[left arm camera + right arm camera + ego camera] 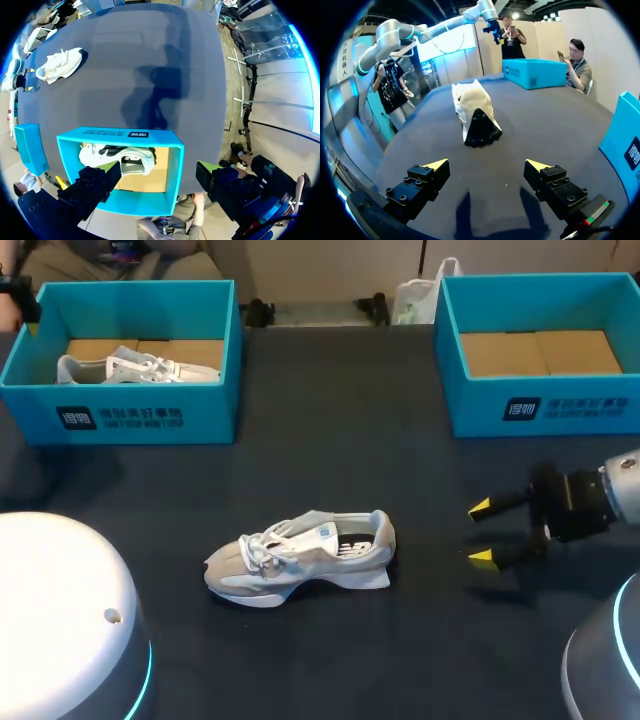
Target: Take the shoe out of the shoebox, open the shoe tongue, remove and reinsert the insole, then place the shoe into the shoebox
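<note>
Presently shoe mid-table, heel toward right gripper; fingers apart, well short of it. Left gripper spread wide above far-left-corner shoebox.

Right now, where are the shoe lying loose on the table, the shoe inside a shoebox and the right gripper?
loose shoe (300, 558): head view, on its side at midfoot.
boxed shoe (140, 368): head view, on its laced upper.
right gripper (481, 533): head view, midway between its yellow tips.

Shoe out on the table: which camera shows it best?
Head view: the shoe lies whole, side-on, laces plain. Right wrist view sees it end-on from the heel; left wrist view shows it small and distant.
</note>
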### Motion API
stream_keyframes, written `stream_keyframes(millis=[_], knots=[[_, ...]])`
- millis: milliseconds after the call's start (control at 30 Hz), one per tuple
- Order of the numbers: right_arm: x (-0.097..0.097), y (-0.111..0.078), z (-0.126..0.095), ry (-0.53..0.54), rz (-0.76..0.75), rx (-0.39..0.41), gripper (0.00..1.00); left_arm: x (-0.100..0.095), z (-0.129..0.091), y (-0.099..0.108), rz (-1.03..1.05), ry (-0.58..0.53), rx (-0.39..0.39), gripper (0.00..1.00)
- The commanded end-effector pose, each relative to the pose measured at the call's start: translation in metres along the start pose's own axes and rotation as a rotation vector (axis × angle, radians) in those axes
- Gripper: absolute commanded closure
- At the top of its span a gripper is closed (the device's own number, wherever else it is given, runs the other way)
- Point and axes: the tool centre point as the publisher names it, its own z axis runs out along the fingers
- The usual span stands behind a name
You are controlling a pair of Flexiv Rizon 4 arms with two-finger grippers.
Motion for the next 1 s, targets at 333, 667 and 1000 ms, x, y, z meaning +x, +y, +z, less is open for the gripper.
stream_keyframes(millis=[333, 667, 1000], knots=[[-0.001, -0.003, 0.009, 0.003, -0.055, -0.054, 0.0, 0.0, 0.0, -0.002, 0.0, 0.002, -0.003, 0.0], [-0.008, 0.002, 0.025, 0.002, -0.116, -0.09, 0.0, 0.0, 0.0, -0.002, 0.0, 0.002, -0.003, 0.0], [-0.005, 0.015, 0.041, 0.013, -0.142, -0.084, 0.0, 0.0, 0.0, -0.002, 0.0, 0.002, -0.003, 0.0]])
